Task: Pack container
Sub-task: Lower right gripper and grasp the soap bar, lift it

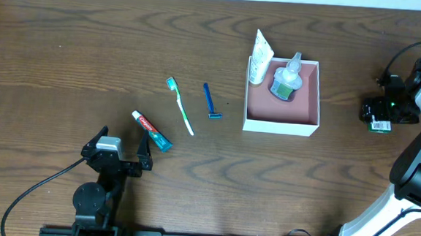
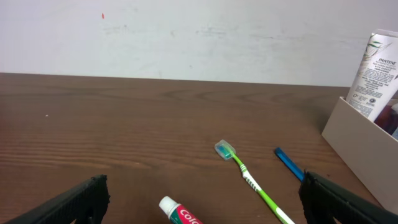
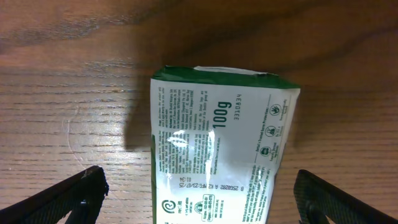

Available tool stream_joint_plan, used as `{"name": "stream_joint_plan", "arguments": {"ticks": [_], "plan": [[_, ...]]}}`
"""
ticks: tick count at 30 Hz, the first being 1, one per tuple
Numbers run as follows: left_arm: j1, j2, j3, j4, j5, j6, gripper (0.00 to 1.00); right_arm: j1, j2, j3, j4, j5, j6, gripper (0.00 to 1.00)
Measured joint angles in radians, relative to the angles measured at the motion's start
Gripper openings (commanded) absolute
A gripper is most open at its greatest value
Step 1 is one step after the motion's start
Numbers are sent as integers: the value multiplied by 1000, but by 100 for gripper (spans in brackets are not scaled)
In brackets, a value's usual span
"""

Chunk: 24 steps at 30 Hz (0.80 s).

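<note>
The container (image 1: 305,127), a square white box with a dusty-pink inside, stands right of centre. It holds a white Pantene tube (image 1: 259,59) leaning at its left wall and a clear bottle (image 1: 287,80). Its wall (image 2: 367,149) and the tube (image 2: 376,74) show in the left wrist view. A toothpaste tube (image 1: 152,131), a green toothbrush (image 1: 180,105) and a blue razor (image 1: 210,102) lie on the table left of it. My left gripper (image 1: 119,155) is open and empty just in front and left of the toothpaste (image 2: 180,214). My right gripper (image 1: 384,108) is open, low over a green-and-white soap packet (image 3: 217,155).
The wooden table (image 1: 68,51) runs wide to the left and back. The toothbrush (image 2: 249,180) and razor (image 2: 287,160) lie ahead and right of my left gripper (image 2: 202,199). The soap packet (image 1: 379,126) lies near the table's right edge, apart from the container.
</note>
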Motion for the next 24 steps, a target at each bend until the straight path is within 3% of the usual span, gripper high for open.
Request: {"name": "stream_joint_plan", "arguments": {"ticks": [18,21,24], "plan": [[0,0,0,0,0,0,98,0,36,-4,5,16,0,96],[0,0,0,0,0,0,98,0,39,-5,8,17,0,90],[0,0,0,0,0,0,98,0,39,-5,12,17,2,77]]}}
